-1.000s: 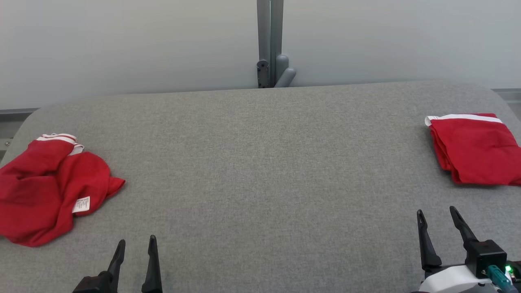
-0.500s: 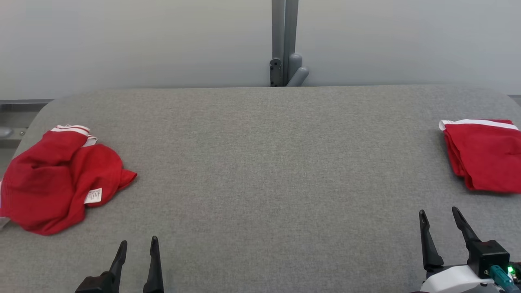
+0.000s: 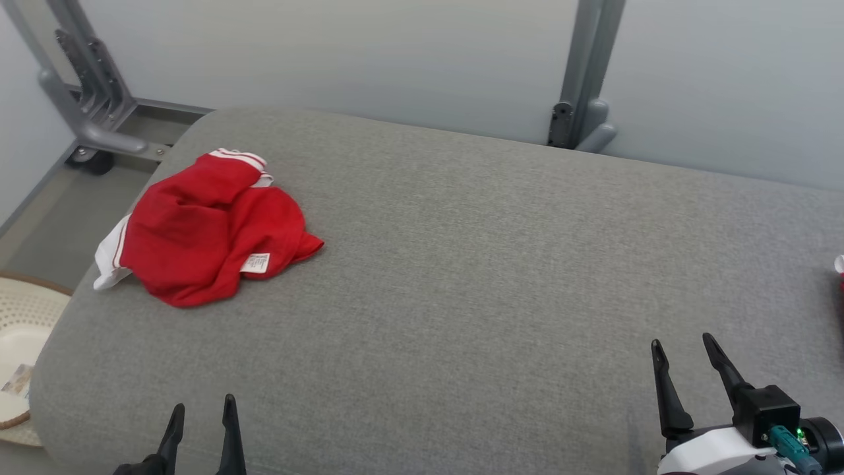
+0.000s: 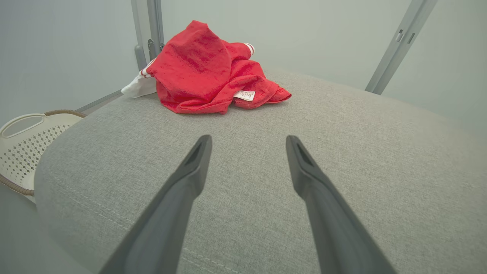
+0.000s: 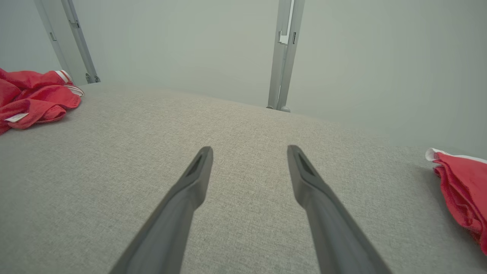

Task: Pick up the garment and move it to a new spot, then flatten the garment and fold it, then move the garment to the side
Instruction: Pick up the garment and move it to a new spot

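Head view: red knit garment lies crumpled in a lumpy heap near the far left corner of the grey woven pad. White striped cuffs poke out at its top and left side, and a small white label sits face up on its near right fold. Pad has a felt-like weave and rounded corners; left wrist view shows a stitched seam along its edge. Left gripper at bottom left, two slim dark tapered fingers spread apart, nothing between them, well short of the garment. Right gripper at bottom right, fingers likewise parted and empty over bare pad. Cream perforated basket with a brown rim sits off the pad's left end. Grey metal post stands behind the pad against a pale wall. Right wrist view: second red cloth, folded flat with a white band, on the pad's right end.
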Robot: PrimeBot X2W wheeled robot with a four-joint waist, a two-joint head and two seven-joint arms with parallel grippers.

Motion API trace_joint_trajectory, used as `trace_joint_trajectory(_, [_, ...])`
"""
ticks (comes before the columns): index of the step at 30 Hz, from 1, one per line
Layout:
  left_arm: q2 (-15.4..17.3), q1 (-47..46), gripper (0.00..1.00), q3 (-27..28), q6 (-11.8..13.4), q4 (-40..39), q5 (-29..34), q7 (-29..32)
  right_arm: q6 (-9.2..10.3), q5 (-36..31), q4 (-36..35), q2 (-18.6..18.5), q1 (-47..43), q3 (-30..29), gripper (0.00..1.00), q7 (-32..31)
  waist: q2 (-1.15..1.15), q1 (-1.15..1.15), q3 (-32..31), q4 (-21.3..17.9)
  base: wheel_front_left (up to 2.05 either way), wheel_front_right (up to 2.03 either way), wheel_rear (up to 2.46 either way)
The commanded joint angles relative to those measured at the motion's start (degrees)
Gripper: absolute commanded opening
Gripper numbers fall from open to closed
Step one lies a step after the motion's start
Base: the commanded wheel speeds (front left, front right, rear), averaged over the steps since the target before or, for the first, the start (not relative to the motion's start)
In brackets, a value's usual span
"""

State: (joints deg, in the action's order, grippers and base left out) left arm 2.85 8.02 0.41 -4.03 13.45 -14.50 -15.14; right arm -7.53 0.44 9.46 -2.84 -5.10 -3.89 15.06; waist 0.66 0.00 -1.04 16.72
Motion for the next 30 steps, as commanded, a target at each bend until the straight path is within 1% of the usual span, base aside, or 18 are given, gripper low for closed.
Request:
trace_joint_trajectory(1, [0.1,1.0,1.00,0.9,0.0,-0.2,0.0,0.0,0.08,0.7,0.3,-0.1,0.9,0.5,1.00,0.2,-0.66,0.00,-0.3,6.4,0.00,0.00,0.00])
trace_joint_trajectory(6, [0.1,1.1,1.00,1.3,-0.2,-0.7,-0.2,0.0,0.08,0.9,0.6,-0.2,1.1,1.2,1.00,0.2,-0.66,0.00,-0.2,7.6,0.00,0.00,0.00])
trace_joint_trajectory(10, [0.1,-0.2,1.00,1.2,0.2,-1.3,-1.0,0.0,0.08,0.6,0.4,-0.2,0.9,1.7,1.00,0.2,-0.66,0.00,0.8,7.2,0.00,0.00,0.00])
trace_joint_trajectory(12, [0.1,-1.8,1.00,1.0,0.0,-1.7,-2.4,0.0,0.08,0.0,0.0,-0.2,1.5,1.5,1.00,0.2,-0.66,0.00,2.4,6.6,0.00,0.00,0.00])
trace_joint_trajectory(15, [0.1,-5.2,1.00,0.1,-0.7,-0.1,-2.9,0.0,0.08,-1.4,-0.2,-0.2,2.9,1.4,1.00,0.2,-0.66,0.00,6.0,5.4,0.00,0.00,0.00])
trace_joint_trajectory(17, [0.1,-9.6,1.00,0.0,-1.2,2.2,-4.4,0.0,0.08,-2.7,-0.9,-0.4,4.6,1.2,1.00,0.2,-0.66,0.00,9.8,4.5,0.00,0.00,0.00])
trace_joint_trajectory(20, [0.2,-18.1,1.00,0.4,-1.9,6.3,-6.9,0.2,0.08,-3.6,-2.2,-1.9,7.8,1.5,1.00,0.2,-0.66,0.00,16.7,3.1,0.00,0.00,0.00])
trace_joint_trajectory(23, [1.4,-27.6,1.00,0.7,-2.4,11.3,-8.8,1.5,0.08,-4.1,-3.5,-4.0,11.1,1.8,1.00,0.2,-0.66,0.00,23.7,1.7,0.00,0.00,0.00])
trace_joint_trajectory(26, [2.1,-37.3,1.00,0.8,-2.6,17.4,-10.3,3.2,0.08,-4.2,-4.9,-6.0,13.5,1.4,1.00,0.2,-0.66,0.00,29.8,1.0,0.00,0.00,0.00])
trace_joint_trajectory(30, [4.0,-48.9,1.00,2.8,-2.7,27.5,-12.9,4.9,0.08,-4.5,-6.3,-8.1,16.0,2.3,1.00,0.2,-0.66,0.00,35.8,-0.1,0.00,0.00,0.00])
